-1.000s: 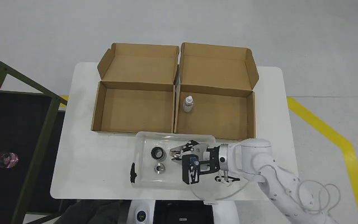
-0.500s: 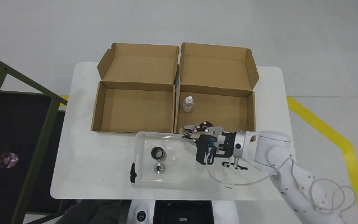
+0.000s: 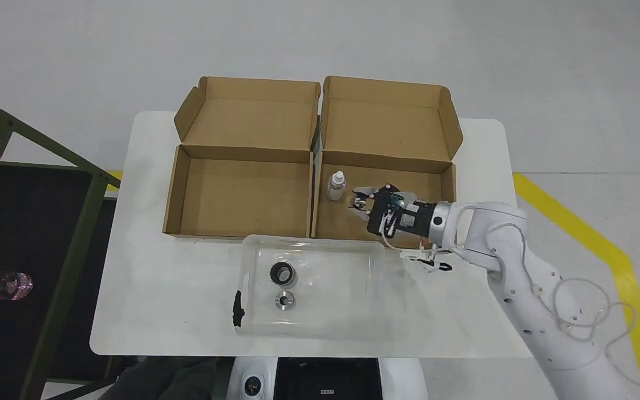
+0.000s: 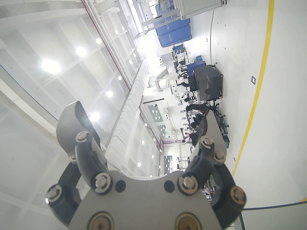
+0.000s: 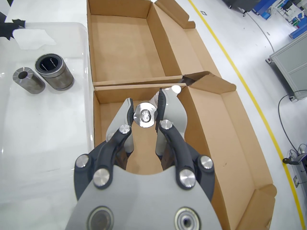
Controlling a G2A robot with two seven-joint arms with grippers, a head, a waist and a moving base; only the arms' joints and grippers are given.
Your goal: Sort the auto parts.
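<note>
Evidently solid steel, the round part (image 5: 144, 118) should be heavy for its size, rigid and slick, so a square hold across the rim suits it. It is a bright disc with a recessed centre bolt. The right gripper (image 5: 144, 107) pinches it by the rim above the right-hand cardboard box (image 5: 230, 130), near a white bottle (image 3: 338, 184).

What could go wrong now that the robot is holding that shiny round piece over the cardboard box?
The round metal part is pinched only at its rim by the right arm's jaws, so it might slip and drop hard into the right box. The small white bottle stands upright close by; lowering the part could knock it over.
</note>
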